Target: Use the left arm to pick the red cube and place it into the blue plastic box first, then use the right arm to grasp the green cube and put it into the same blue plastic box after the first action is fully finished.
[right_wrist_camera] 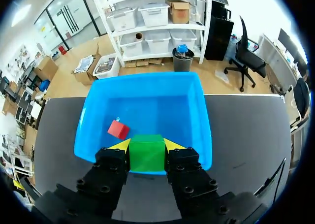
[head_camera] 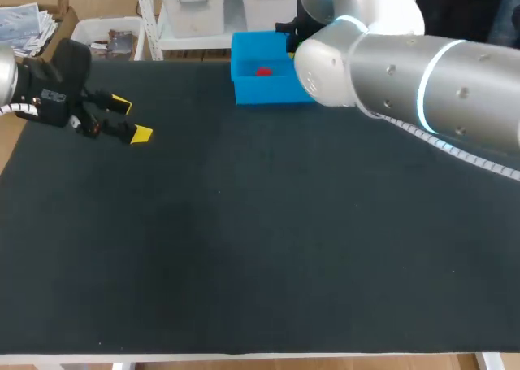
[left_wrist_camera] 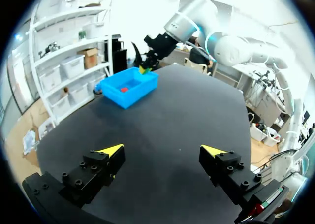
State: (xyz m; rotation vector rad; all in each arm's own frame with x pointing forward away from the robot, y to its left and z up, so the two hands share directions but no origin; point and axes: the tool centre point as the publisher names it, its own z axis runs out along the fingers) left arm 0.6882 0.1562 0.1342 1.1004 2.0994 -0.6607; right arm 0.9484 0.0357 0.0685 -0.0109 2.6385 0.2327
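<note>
The blue plastic box stands at the table's far edge, with the red cube lying inside it. In the right wrist view the red cube rests on the floor of the box. My right gripper is shut on the green cube and hangs over the box's near rim. In the head view my right arm hides that gripper and the green cube. My left gripper stands open and empty over the table's far left. From the left wrist view the box, the red cube and the green cube show far ahead of the left gripper.
My right arm's large grey links cross the far right of the table and cover the box's right end.
</note>
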